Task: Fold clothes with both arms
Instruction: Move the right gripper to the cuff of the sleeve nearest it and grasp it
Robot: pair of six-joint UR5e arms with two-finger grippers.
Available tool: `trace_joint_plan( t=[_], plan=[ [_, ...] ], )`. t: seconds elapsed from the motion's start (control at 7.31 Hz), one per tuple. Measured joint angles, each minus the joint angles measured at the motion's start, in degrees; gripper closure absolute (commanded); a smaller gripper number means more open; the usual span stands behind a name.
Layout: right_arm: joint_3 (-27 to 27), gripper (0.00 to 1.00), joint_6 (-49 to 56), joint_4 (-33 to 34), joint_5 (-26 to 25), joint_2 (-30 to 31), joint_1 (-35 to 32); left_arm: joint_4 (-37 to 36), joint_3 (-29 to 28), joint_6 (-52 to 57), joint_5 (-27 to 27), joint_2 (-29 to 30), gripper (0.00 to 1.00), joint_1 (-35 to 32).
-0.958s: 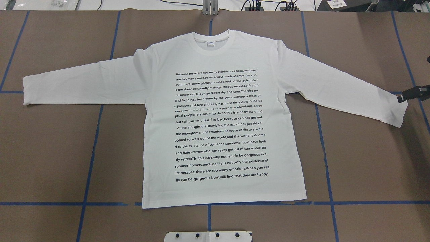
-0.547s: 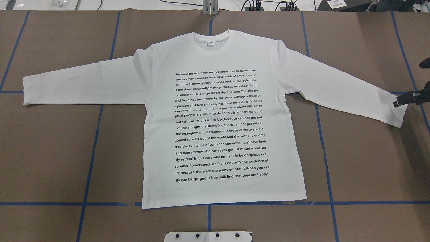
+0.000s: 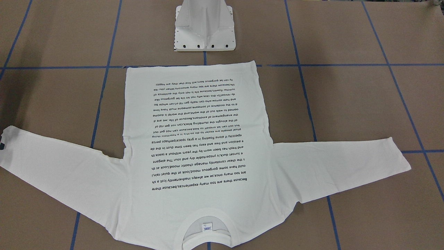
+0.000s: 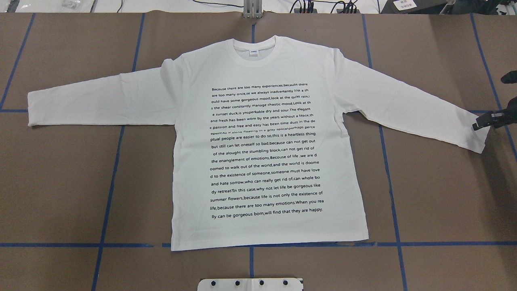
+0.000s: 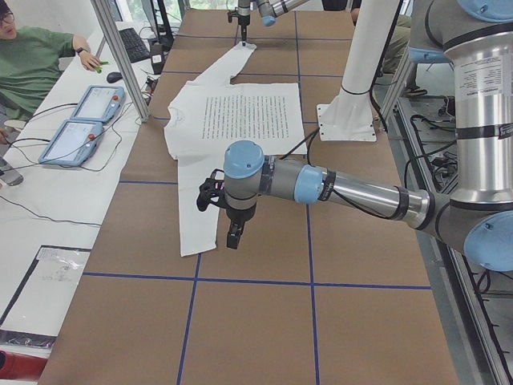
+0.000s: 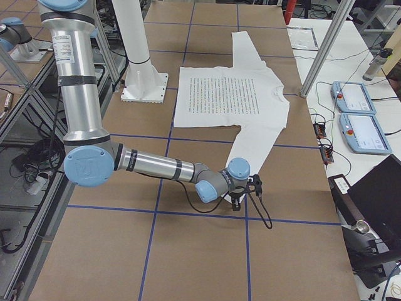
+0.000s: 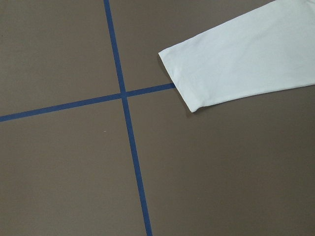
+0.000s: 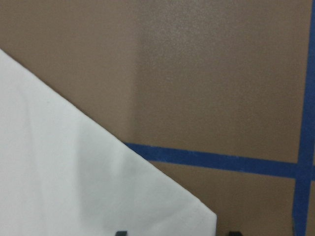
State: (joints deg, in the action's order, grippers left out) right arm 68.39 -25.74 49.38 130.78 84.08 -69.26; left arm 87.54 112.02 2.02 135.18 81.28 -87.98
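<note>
Right claw (image 4: 480, 123): fingers are standing apart, straddling the edge of the right cuff of the T-shirt (image 4: 262, 141), one tip over cloth, one over bare worktop (image 4: 444, 194).
Left claw (image 5: 232, 237): is hanging just beside the left cuff; it is wide open.
T-shirt: is lying flat mid-worktop, print up, sleeves outspread, hem near the pedestal base (image 4: 250, 284), collar far.

A brown table surface (image 4: 60, 182) is marked into large rectangles by blue tape lines (image 4: 110, 182). A white metal pedestal base (image 3: 204, 26) stands at the middle of one long edge. Beyond the opposite long edge, a white side bench (image 5: 48, 188) holds two blue-edged tablets (image 5: 98, 103), a keyboard (image 5: 135, 44) and a mouse (image 5: 114, 77). A person in a green top (image 5: 32, 60) sits there.
</note>
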Motion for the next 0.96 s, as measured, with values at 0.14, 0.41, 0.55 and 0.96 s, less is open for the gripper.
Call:
trace_joint_plan(
  t=[0.14,0.41,0.55,0.96],
  plan=[
    [-0.16,0.77,-0.61,0.01,0.02,-0.35,0.0,-0.02,0.05,0.0,0.0,-0.04,0.0,0.0],
    [0.09,1.0,-2.49,0.01,0.14,-1.02,0.0,-0.08,0.23,0.0,0.0,-0.15,0.0,0.0],
    [0.52,1.0,-2.8,0.04,0.26,-1.25,-0.04,-0.08,0.27,0.0,0.0,-0.2,0.0,0.0],
    [3.95,1.0,-3.02,1.43,0.56,-1.44,-0.56,-0.07,0.37,0.0,0.0,-0.24,0.0,0.0]
  ],
)
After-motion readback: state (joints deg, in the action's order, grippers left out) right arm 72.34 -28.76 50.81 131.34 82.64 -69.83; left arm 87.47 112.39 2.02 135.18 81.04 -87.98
